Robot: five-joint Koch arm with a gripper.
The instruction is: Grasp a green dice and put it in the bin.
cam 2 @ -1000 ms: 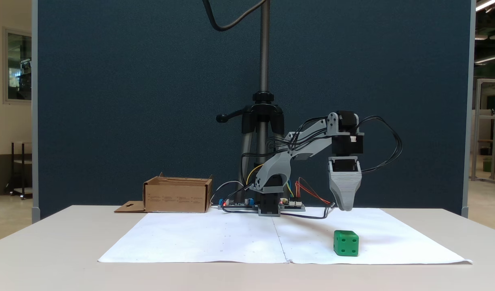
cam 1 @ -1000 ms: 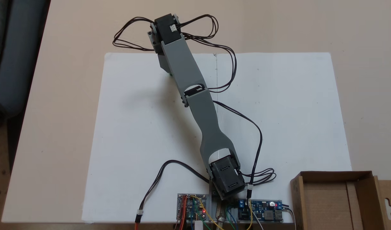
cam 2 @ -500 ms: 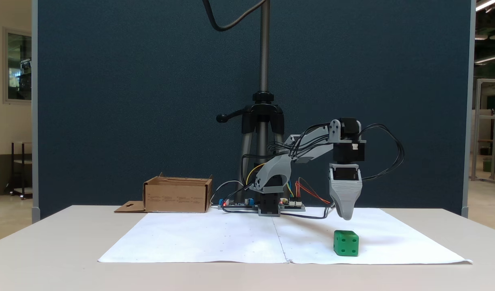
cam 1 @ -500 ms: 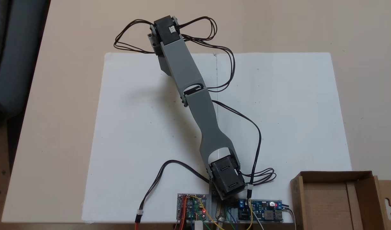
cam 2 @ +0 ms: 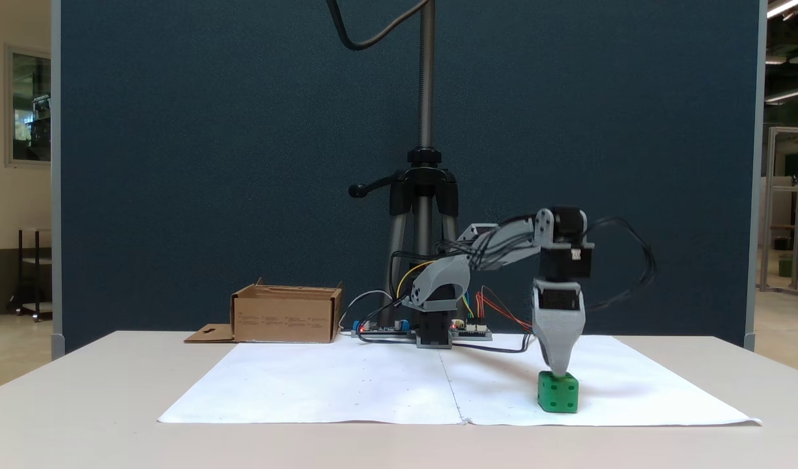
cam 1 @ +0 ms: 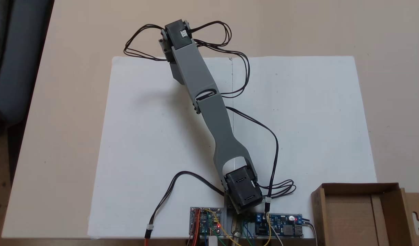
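Green dice (cam 2: 557, 392) directly beneath end effector (cam 2: 557, 371)

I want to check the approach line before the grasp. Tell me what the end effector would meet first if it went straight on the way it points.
The end effector points straight down, its tip at the top of the green dice. Going on, it would likely meet the dice first, though depth is unclear from this fixed view.

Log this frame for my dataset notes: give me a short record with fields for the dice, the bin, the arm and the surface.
dice: green dice on the white paper, upright
bin: cardboard bin at the table's far edge, apart from the dice; looks empty from above
arm: gripper tip at the dice's top; jaws' state unclear
surface: beige table
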